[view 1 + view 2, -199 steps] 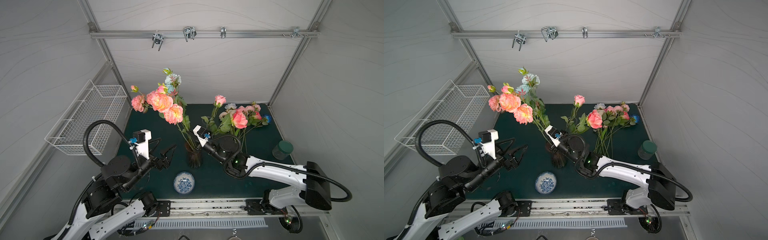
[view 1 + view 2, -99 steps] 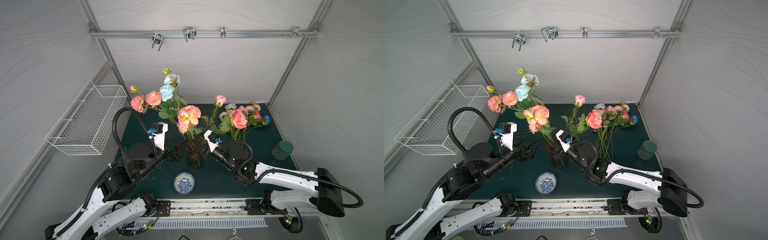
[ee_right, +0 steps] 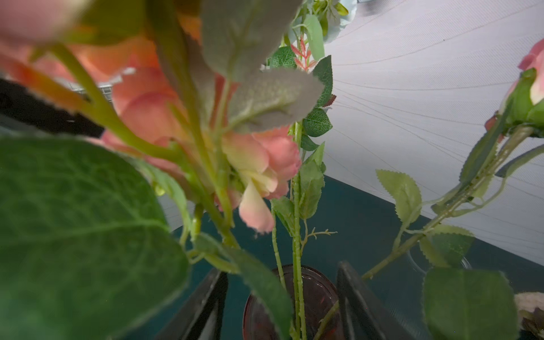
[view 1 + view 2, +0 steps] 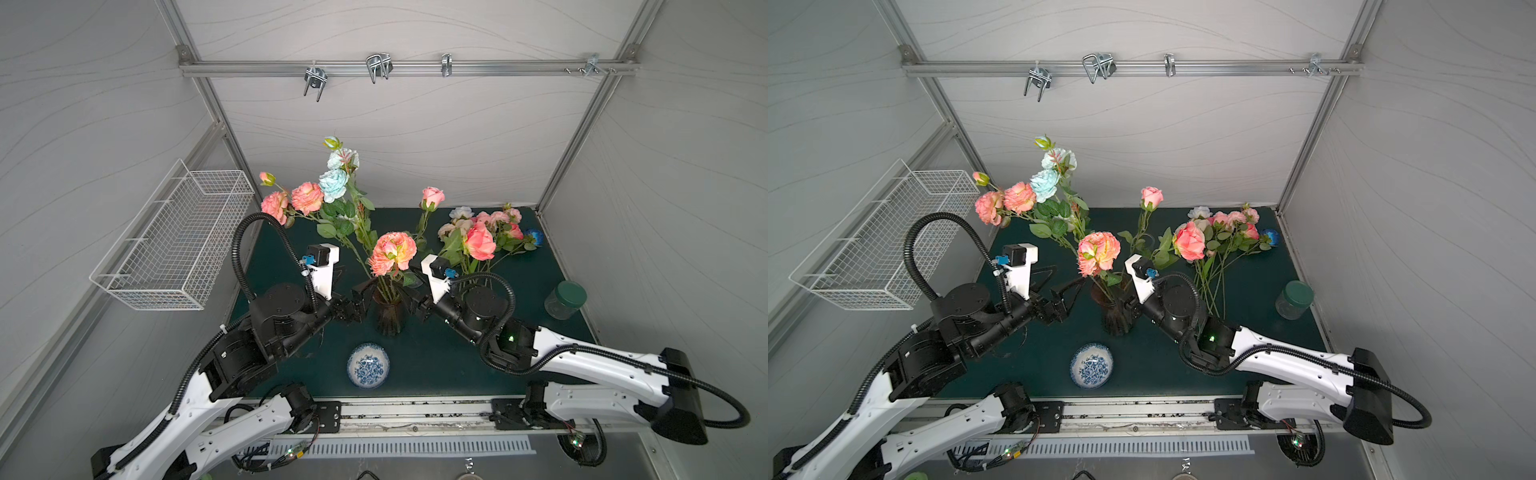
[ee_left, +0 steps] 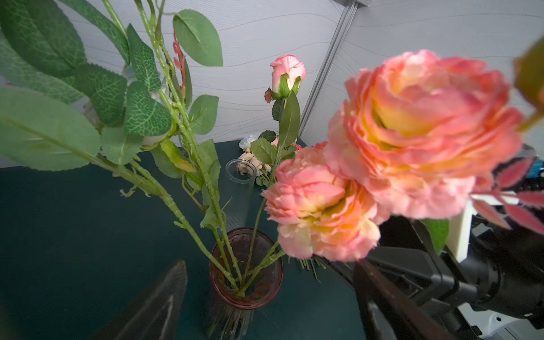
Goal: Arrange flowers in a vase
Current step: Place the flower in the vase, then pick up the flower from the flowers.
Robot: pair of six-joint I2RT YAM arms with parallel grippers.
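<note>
A dark red glass vase (image 4: 388, 318) (image 4: 1116, 318) stands mid-table and holds several flowers: a coral double head (image 4: 392, 251), pale blue heads (image 4: 334, 185), pink heads (image 4: 291, 199) and a pink bud (image 4: 432, 196). More flowers (image 4: 486, 232) lie in a pile at the back right. My left gripper (image 4: 360, 297) (image 5: 270, 265) is open just left of the vase rim (image 5: 246, 303). Open too, my right gripper (image 4: 409, 298) (image 3: 282, 269) sits on the vase's right side. Green stems (image 3: 297, 265) rise between its fingers (image 3: 350, 291) without being squeezed.
A blue-and-white bowl (image 4: 368, 365) sits in front of the vase. A glass jar with a green lid (image 4: 565, 299) stands at the right edge. A wire basket (image 4: 178, 237) hangs on the left wall. A clear glass tube (image 5: 240, 173) stands behind the vase.
The right gripper, shut on the coral stem a second ago, has opened; that flower now leans over the front of the vase. The left arm swung in from the left up to the vase.
</note>
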